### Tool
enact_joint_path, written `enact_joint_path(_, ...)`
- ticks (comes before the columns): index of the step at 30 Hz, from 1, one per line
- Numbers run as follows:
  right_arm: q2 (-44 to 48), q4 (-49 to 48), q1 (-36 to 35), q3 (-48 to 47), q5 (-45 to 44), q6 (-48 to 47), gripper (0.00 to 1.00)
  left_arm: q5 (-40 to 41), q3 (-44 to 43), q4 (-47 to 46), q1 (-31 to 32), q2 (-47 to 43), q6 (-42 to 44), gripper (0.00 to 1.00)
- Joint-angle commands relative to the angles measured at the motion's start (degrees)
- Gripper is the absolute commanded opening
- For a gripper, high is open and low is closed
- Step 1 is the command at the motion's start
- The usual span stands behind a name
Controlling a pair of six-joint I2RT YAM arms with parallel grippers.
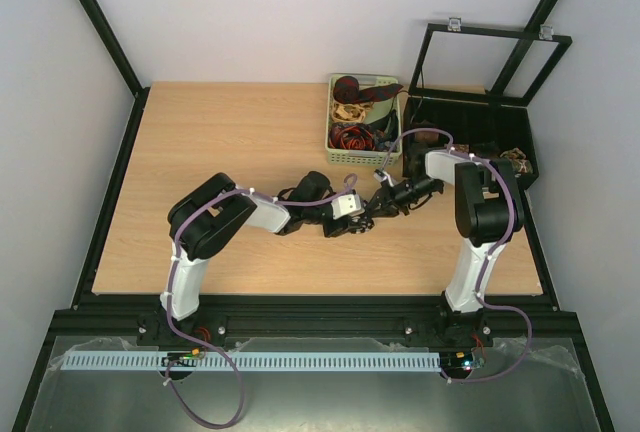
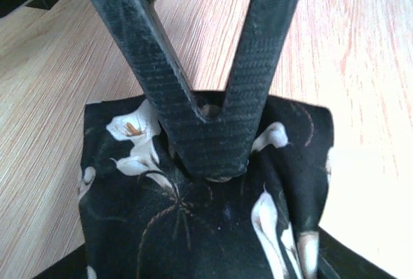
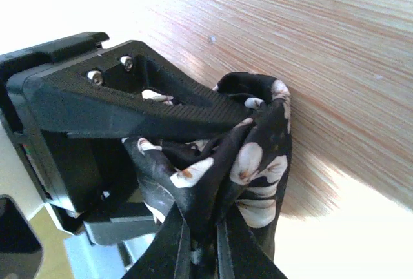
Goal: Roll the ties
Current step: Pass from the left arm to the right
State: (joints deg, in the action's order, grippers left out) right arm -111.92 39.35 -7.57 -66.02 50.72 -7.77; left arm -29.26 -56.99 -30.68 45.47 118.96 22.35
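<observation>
A black tie with white flowers (image 2: 193,227) sits bunched in a small roll at mid-table, between both grippers (image 1: 367,212). My left gripper (image 1: 355,216) comes from the left and is shut on this roll; in its wrist view the fabric fills the space between its jaws. From the right, my right gripper (image 3: 200,243) is shut on a fold of the same tie (image 3: 258,163). Its two fingers (image 2: 213,143) meet in a V on the fabric in the left wrist view. Other ties (image 1: 355,102), dark red and beige, lie coiled in a basket.
A pale green basket (image 1: 332,142) stands at the back of the wooden table (image 1: 220,132), just behind the grippers. A black box (image 1: 470,132) with its lid raised sits at the back right. Black frame posts edge the table.
</observation>
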Motion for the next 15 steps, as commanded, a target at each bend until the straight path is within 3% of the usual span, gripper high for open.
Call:
enact_joint_path(1, 0.9, 0.84, -1.03, -0.68, -2.24, -0.76, 0.01, 2.29, 1.45, 9.7, 0.33, 3.11, -0.32, 0.59)
enact_joint_path(5, 1.7, 0.67, -1.04, -0.45, -2.5, -0.35, 0.01, 1.31, 2.55, 6.94, -0.19, -0.53, -2.37, 0.8)
enact_joint_path(7, 1.95, 0.56, -1.04, -0.46, -2.35, -0.15, 0.01, 1.37, 2.77, 6.26, -0.29, -2.36, -2.96, 0.97)
enact_joint_path(15, 3.35, -0.41, -1.04, -0.03, -2.26, 0.97, 0.01, 3.69, 5.6, 3.35, -1.09, -5.82, -4.79, 0.99)
